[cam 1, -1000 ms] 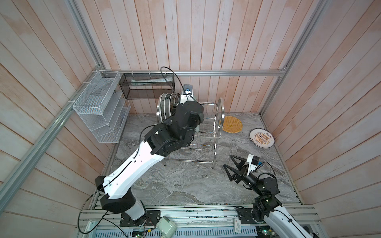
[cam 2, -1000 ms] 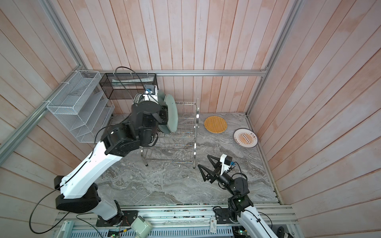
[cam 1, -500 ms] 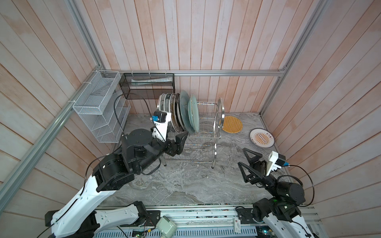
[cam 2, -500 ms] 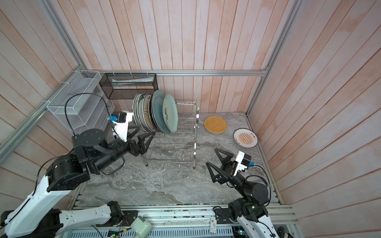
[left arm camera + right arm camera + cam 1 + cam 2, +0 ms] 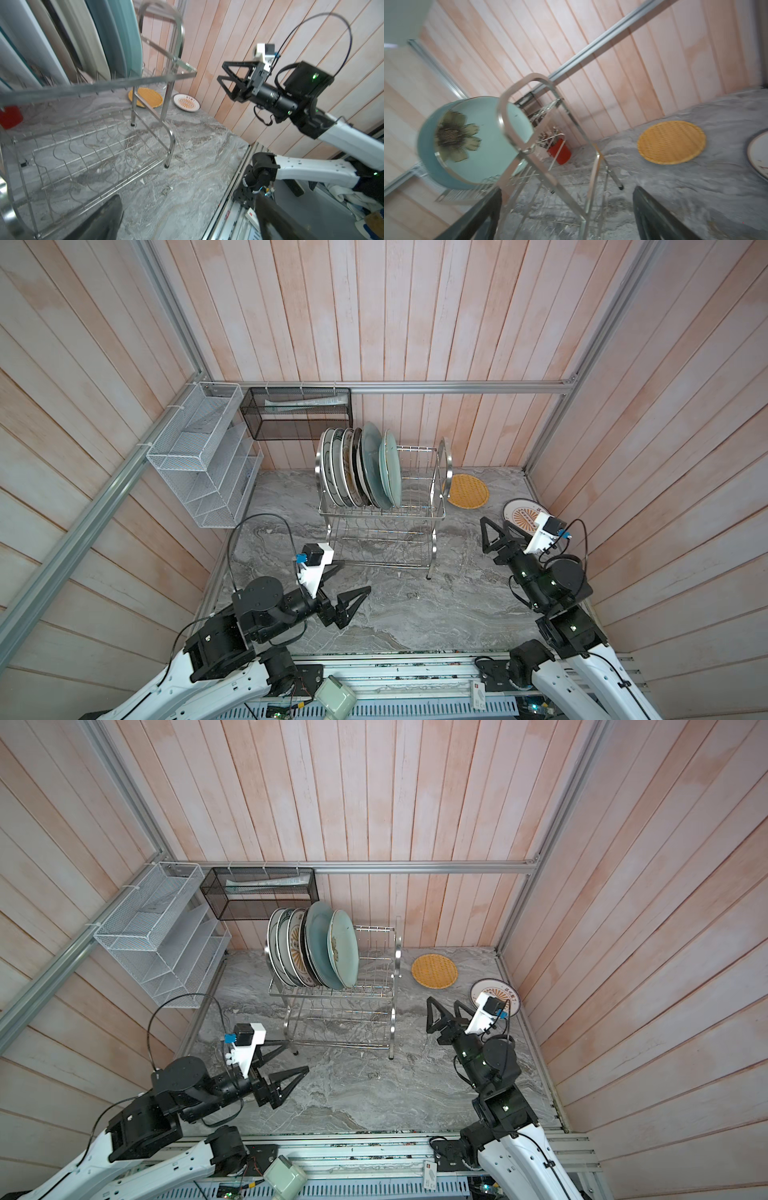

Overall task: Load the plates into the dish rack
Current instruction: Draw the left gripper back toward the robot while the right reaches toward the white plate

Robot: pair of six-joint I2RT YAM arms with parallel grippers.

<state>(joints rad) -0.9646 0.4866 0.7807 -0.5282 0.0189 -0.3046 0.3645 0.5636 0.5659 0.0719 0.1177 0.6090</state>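
Observation:
The steel dish rack [image 5: 382,512] stands mid-table with several plates [image 5: 365,466] upright in its upper tier, the pale green floral one [image 5: 473,141] outermost. An orange lattice plate [image 5: 467,491] and a sunburst plate [image 5: 519,510] lie flat on the table to its right. My left gripper [image 5: 356,576] hovers open and empty in front of the rack's left leg. Open and empty too, my right gripper [image 5: 494,524] hangs right of the rack, beside the sunburst plate, which its wrist camera partly hides. The rack's lower tier [image 5: 87,153] holds nothing.
A white mesh organiser [image 5: 203,456] hangs on the left wall and a black mesh basket [image 5: 297,414] on the back wall. A red object [image 5: 559,152] sits behind the rack. An aluminium rail [image 5: 395,659] borders the table's front edge.
My left arm has drawn back from the top of the rack to the front left, leaving the pale green plate standing there, and its jaws have opened. My right gripper has risen toward the sunburst plate.

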